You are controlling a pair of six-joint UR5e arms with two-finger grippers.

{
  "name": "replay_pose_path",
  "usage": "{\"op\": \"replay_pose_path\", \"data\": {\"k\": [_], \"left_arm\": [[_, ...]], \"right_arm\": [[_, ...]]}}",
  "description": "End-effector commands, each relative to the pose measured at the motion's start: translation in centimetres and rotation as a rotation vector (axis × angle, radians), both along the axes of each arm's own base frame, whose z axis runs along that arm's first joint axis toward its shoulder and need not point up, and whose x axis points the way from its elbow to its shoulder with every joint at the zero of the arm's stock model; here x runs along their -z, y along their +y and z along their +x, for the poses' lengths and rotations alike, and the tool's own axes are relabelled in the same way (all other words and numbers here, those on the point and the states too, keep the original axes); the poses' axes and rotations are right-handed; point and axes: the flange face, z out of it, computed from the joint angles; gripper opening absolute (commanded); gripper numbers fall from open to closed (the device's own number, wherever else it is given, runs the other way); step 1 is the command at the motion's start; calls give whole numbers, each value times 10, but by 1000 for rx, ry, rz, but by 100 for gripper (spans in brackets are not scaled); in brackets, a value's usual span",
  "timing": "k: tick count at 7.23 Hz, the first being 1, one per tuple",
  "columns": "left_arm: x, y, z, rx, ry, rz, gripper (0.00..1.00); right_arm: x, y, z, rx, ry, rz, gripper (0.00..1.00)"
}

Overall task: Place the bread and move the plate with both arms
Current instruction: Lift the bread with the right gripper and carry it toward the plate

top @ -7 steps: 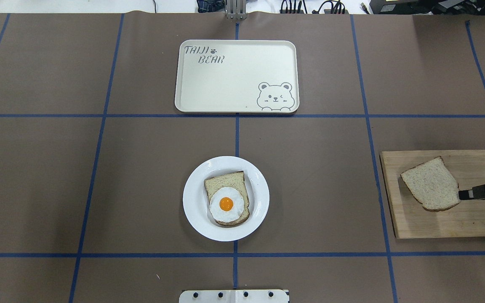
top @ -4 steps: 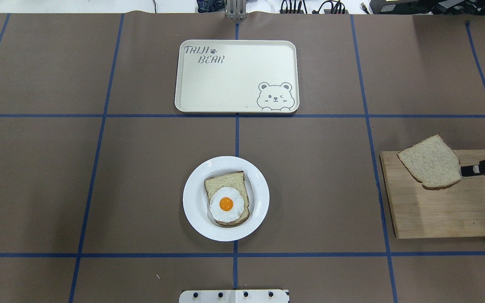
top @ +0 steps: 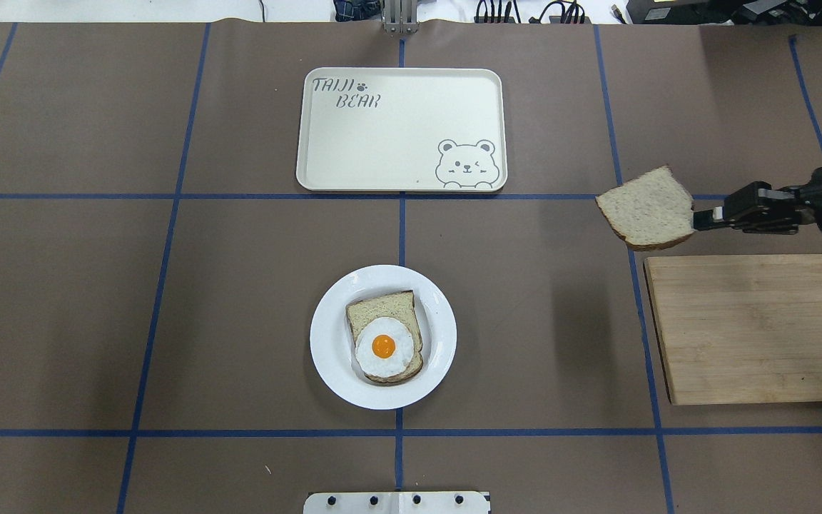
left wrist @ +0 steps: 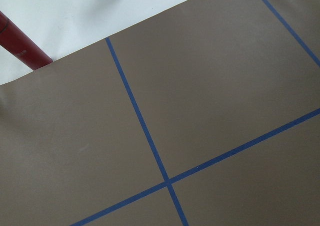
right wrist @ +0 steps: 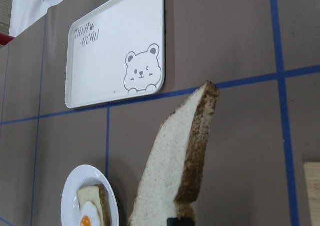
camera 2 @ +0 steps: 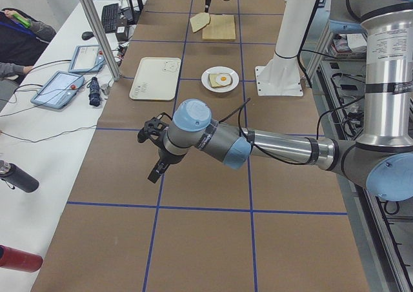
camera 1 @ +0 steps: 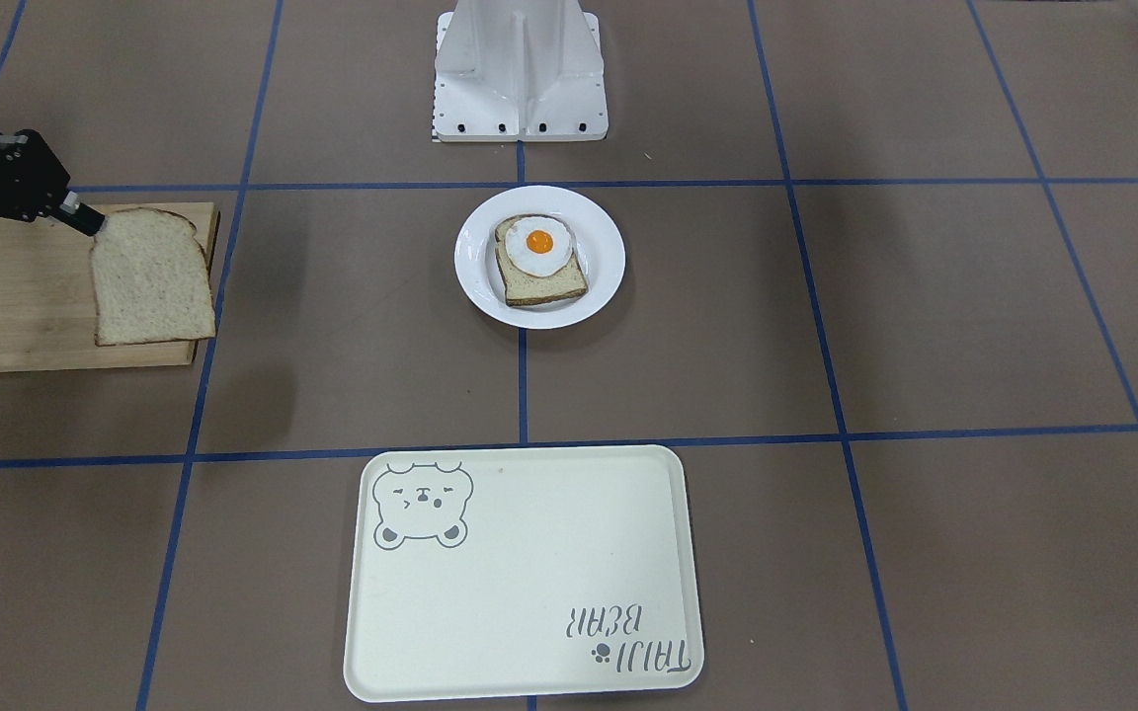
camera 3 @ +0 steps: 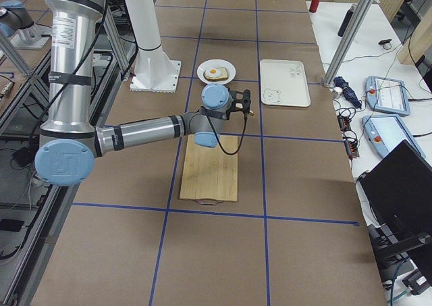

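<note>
I see the counter [top: 240, 285] covered in brown paper and ruled into big squares by blue tape lines [top: 402, 228]. The right fingers [top: 703, 216] pinch the bread [top: 645, 216] by one crust edge. It is held in the air just past the wooden cutting board [top: 753, 328] on the tray's side, clear of the wood and well apart from the plate [top: 439, 371].

The plate sits mid-counter on a tape line and carries the egg-topped slice [top: 382, 307]. The cream bear tray [top: 397, 143] lies further out. The white base block [camera 1: 520, 69] stands at the robot's edge.

The left fingers [camera 2: 158, 171] hang over bare paper at the counter's far end. I cannot tell whether they are spread.

Beside the counter runs a white bench with tablets [camera 2: 59, 89] and a dark bottle [camera 2: 19, 177].
</note>
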Motion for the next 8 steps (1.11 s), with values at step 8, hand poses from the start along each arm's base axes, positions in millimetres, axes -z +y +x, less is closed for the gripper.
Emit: {"op": "replay_pose_path", "data": {"k": [8], "left_arm": [[1, -1, 3, 7, 49, -31, 98]], "right_arm": [[131, 132, -333, -43, -142, 208, 0]]}}
